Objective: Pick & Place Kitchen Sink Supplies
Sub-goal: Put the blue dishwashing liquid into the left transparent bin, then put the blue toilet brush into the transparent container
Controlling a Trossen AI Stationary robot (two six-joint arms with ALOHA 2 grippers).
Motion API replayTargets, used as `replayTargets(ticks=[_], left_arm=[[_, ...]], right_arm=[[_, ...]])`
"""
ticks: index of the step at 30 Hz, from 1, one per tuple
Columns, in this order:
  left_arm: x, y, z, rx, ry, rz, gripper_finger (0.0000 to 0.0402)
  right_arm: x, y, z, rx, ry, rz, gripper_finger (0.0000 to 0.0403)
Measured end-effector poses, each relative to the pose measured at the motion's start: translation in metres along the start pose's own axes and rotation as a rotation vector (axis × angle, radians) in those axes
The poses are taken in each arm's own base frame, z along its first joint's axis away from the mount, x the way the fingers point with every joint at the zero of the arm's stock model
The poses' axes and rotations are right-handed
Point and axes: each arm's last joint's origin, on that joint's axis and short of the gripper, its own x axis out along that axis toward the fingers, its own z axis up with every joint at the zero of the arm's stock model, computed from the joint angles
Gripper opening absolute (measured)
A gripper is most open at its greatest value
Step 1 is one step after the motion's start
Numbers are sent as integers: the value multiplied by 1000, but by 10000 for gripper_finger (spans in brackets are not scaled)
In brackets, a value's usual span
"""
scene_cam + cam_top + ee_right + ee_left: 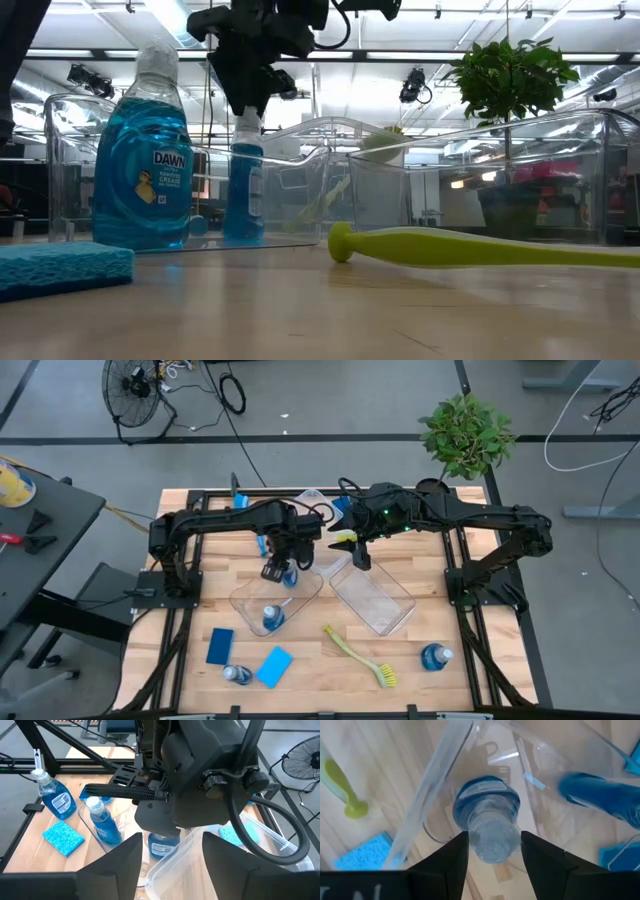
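- The left tool [491, 851] stands over a bottle [490, 822] upright in the left bin [245, 600]; its fingers lie apart beside the cap.
- The bottle looks smooth, slippery and top-heavy; the neck seems the best hold.
- A second bottle [600, 800] stands just beyond.
- The right tool [360, 556] waits open over the other bin [390, 610].

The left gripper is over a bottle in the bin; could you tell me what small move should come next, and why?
Probably lift the left gripper straight up. Its fingers flank the cap of the blue bottle, which stands upright inside the clear bin, so it looks placed already.
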Motion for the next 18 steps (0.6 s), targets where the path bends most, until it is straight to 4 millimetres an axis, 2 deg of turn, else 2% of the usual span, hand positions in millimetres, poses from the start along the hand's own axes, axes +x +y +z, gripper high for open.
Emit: replayTargets(ticks=[8, 18], left_arm=[[-4, -1, -3, -15, 38, 5, 186], [-37, 1, -2, 44, 20, 105, 186]], right_arm=[[0, 0, 0, 0, 0, 0, 208], [0, 0, 0, 1, 0, 0, 208]])
